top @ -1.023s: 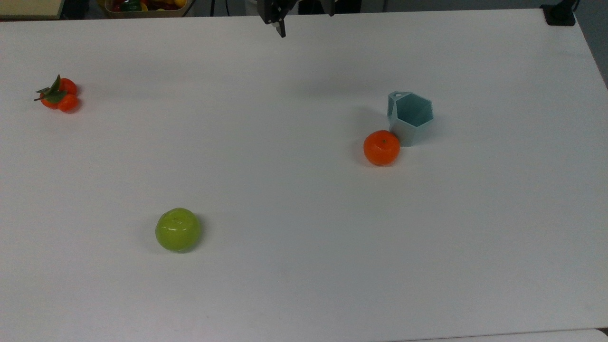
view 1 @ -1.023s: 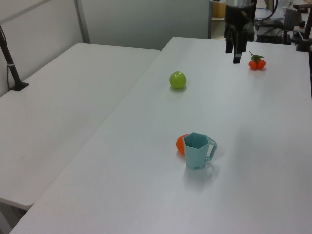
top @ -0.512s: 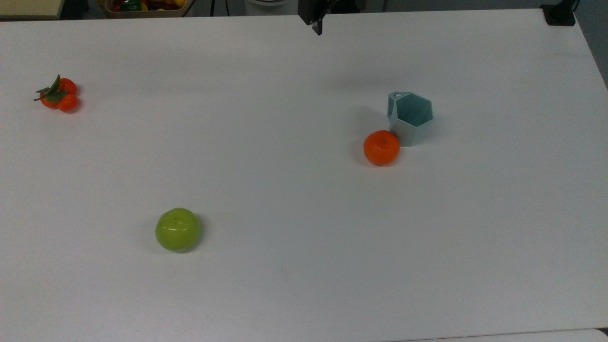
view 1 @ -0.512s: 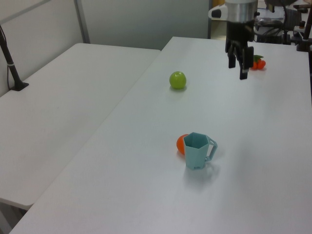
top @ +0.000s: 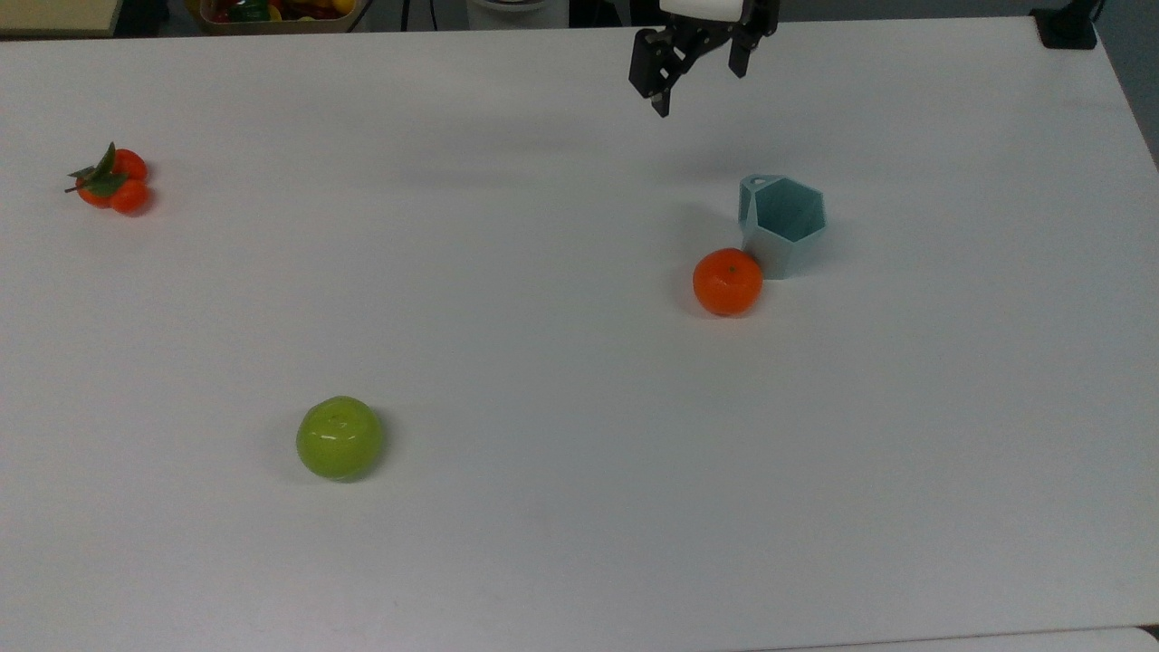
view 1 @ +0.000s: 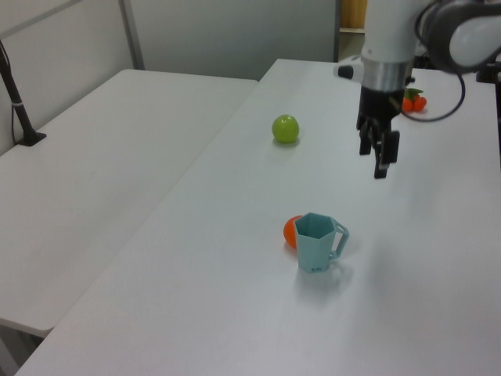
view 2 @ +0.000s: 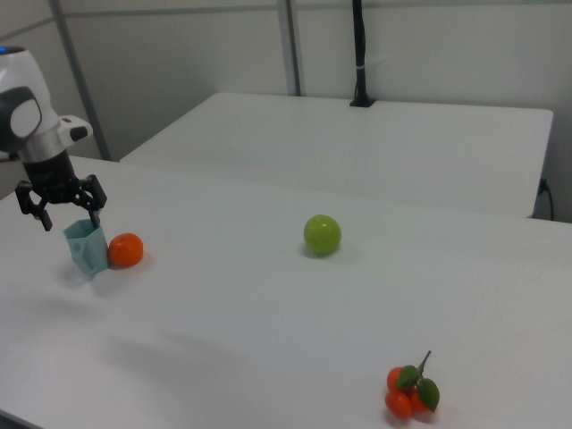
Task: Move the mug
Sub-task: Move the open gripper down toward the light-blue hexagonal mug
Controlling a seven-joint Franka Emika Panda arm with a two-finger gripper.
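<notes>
The pale teal mug (top: 786, 222) stands upright on the white table (top: 543, 543), with its handle toward the top view's upper left. It also shows in the left view (view 1: 317, 243) and the right view (view 2: 87, 248). An orange (top: 727, 282) rests against the mug's near side. My gripper (top: 702, 77) hangs open above the table, up and to the left of the mug in the top view, with nothing between its fingers. In the left view the gripper (view 1: 376, 155) is behind and right of the mug. In the right view the gripper (view 2: 69, 215) appears just above it.
A green apple (top: 340, 437) lies at the top view's lower left. A cluster of small tangerines with leaves (top: 110, 179) sits at the far left. A black clamp (top: 1068, 27) is at the table's top right corner. A second table (view 1: 117, 141) adjoins in the left view.
The gripper has travelled to the right in the top view and come down toward the mug's side of the table. Mug and fruit have not moved.
</notes>
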